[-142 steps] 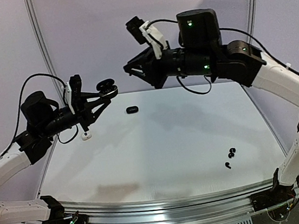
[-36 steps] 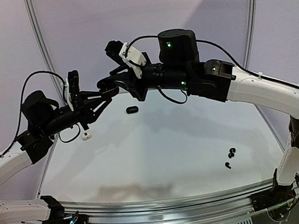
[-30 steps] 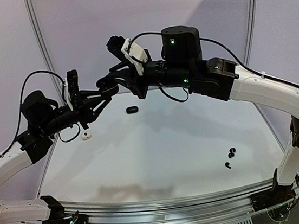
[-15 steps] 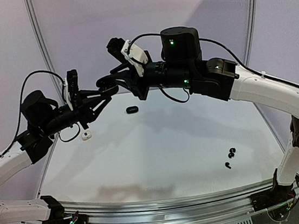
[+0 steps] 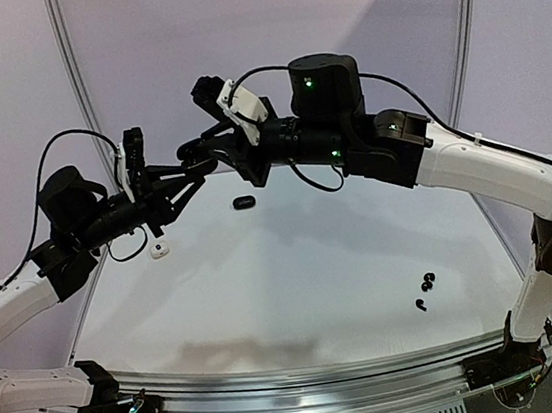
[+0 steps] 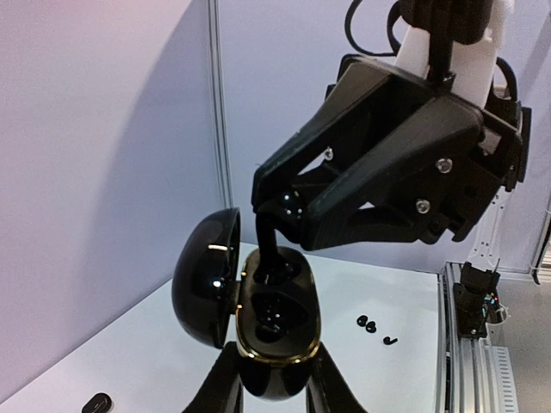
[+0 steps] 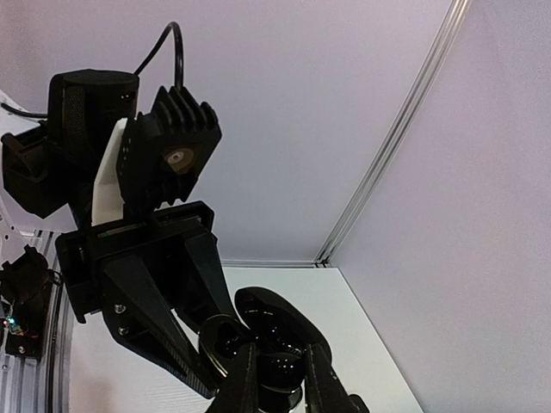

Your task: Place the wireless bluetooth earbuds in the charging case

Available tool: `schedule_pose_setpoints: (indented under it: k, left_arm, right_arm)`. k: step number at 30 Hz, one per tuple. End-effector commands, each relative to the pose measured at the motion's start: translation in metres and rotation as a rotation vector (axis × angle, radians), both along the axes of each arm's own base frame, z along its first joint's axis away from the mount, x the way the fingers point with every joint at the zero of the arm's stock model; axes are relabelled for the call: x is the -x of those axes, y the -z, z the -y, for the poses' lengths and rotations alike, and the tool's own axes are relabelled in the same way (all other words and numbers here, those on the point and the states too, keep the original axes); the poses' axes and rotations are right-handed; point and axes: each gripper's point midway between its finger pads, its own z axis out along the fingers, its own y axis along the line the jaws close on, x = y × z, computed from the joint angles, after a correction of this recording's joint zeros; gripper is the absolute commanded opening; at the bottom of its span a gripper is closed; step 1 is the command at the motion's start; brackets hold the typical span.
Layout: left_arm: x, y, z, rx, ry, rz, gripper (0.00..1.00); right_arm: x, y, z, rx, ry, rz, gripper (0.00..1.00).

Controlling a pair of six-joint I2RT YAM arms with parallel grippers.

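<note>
Lowering the black earbud point(image 6: 269, 251) into the case's point(image 6: 277, 348) far well, I am pinching its top end in my right gripper point(image 6: 277, 219). I should be keeping it straight and easing down until it seats before letting go. My left gripper point(image 6: 275, 391) is clamping the case from below, in mid-air, its lid point(image 6: 205, 275) swung open beside it. The near well is looking dark; I cannot tell whether it is filled. Well away from the case, spare earbuds point(image 5: 424, 289) are lying on the table point(image 5: 316, 282).

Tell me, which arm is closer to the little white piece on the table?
Left. The left arm hangs close over the white piece; the right arm reaches in from the opposite side, its gripper up at the open case.
</note>
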Motion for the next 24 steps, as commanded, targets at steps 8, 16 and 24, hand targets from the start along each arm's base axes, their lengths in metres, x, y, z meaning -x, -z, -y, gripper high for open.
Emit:
schedule_pose_setpoints:
  k: [8,16,24]
  left_arm:
    - [0.006,-0.017,0.0,0.027,0.018,0.061,0.0]
    - [0.006,-0.018,-0.001,0.028,0.014,0.067,0.0]
    - [0.006,-0.018,-0.001,0.029,0.012,0.07,0.0]
  right_arm:
    - [-0.016,0.026,-0.001,0.09,0.086,0.003,0.04]
    - [-0.018,0.032,-0.005,0.096,0.088,-0.006,0.18]
    - [-0.019,0.029,-0.004,0.088,0.096,-0.007,0.2]
